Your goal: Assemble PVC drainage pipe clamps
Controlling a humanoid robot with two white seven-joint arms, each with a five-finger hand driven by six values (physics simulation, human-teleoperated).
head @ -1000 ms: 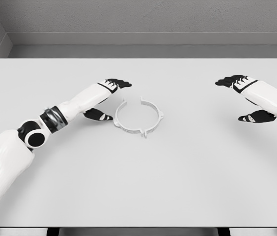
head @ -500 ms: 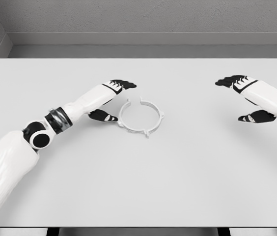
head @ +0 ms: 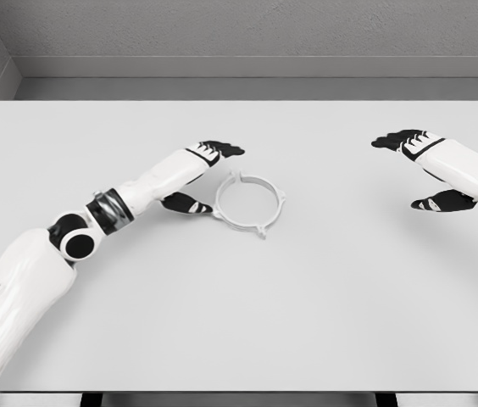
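The left arm [head: 95, 222] enters from the lower left corner and reaches diagonally up across the white table [head: 239, 322], with a dark elbow joint and a banded metal collar partway along the forearm. At its end the left hand [head: 198, 176] is spread wide: the black fingers [head: 222, 150] point to the right above the ring, and the black thumb [head: 185, 203] lies lower, its tip at or just beside the ring's left edge; whether it actually touches cannot be told. The hand encloses nothing.

Just right of that hand, a little behind the table's middle, lies the white pipe clamp ring [head: 251, 202]. It sits flat on the surface as a thin, nearly closed circle with a small gap at the top left of its rim and short tabs sticking out at the right side and the lower edge.

Well apart, at the right edge, the right arm [head: 476, 174] comes in from the side. The right hand [head: 430, 174] is also spread and holds nothing, its dark fingers pointing left and its thumb lower down over the bare tabletop.
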